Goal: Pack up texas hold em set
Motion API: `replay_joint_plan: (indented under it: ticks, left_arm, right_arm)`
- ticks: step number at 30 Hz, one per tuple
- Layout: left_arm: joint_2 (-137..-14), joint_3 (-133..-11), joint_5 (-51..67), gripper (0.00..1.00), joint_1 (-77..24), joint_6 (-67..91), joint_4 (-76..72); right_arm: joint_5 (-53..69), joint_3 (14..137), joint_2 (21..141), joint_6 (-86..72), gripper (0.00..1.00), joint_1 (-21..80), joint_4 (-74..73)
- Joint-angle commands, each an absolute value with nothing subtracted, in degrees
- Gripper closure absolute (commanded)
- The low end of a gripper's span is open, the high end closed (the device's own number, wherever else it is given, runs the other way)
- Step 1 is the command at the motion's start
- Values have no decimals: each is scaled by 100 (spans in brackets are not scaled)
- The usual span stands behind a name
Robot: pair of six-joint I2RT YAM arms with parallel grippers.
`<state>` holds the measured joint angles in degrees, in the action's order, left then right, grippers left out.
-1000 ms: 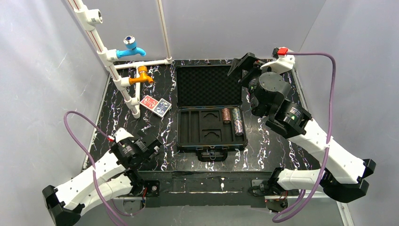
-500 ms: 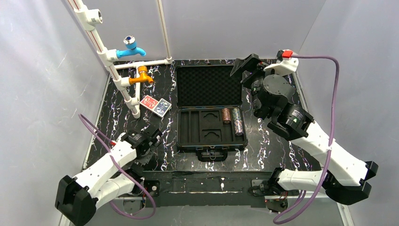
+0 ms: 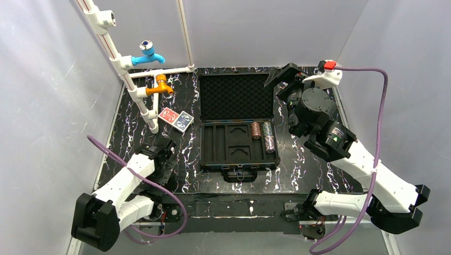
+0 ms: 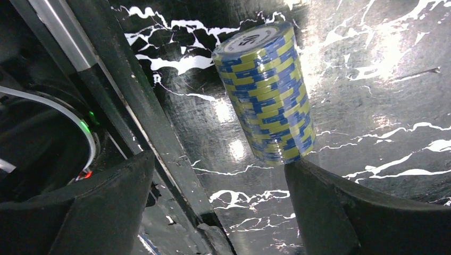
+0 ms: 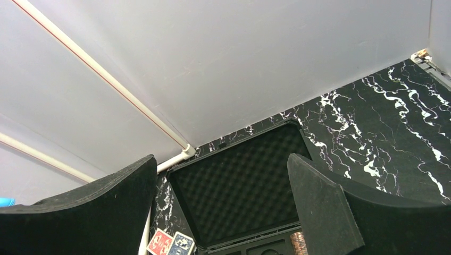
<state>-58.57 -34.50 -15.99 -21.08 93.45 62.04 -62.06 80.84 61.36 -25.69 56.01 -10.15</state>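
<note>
Chip roll just in front of the open left gripper (image 4: pixel 222 178)
The yellow-and-blue chip roll (image 4: pixel 266 93) stands on the table (image 4: pixel 372 95) just past its wide-apart fingers, not held. The black case (image 3: pixel 206 139) lies open, well apart, with three chip rolls (image 3: pixel 263 133) inside. The card decks (image 3: pixel 176 119) lie beside it. The right gripper (image 5: pixel 219 199) hangs open above the lid.

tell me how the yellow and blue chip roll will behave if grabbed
The chip roll looks like stacked separate discs, so an uneven squeeze might split it. It would probably slide or tip over on the glossy table if nudged.
</note>
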Motion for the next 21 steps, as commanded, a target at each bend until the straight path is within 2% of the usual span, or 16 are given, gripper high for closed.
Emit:
replay_joint_plan:
  ticks: [1,12,16,21]
  left_arm:
    - [-5878,-3234,-1485,8,-1937,9416,6368]
    - [-5882,-2933,-1368,13,-1500,9234,5983]
    - [-5973,-2894,-1345,19,-1459,9208,5917]
    - [-6079,-2816,-1298,35,-1435,9159,5744]
  right_arm:
    - [-6440,8120,6011,-2524,0,5641,-646]
    - [-6758,7759,5772,-2225,0,5660,-102]
    - [-6751,7741,5773,-2162,0,5677,-53]
    - [-6670,7717,5771,-2158,0,5704,-53]
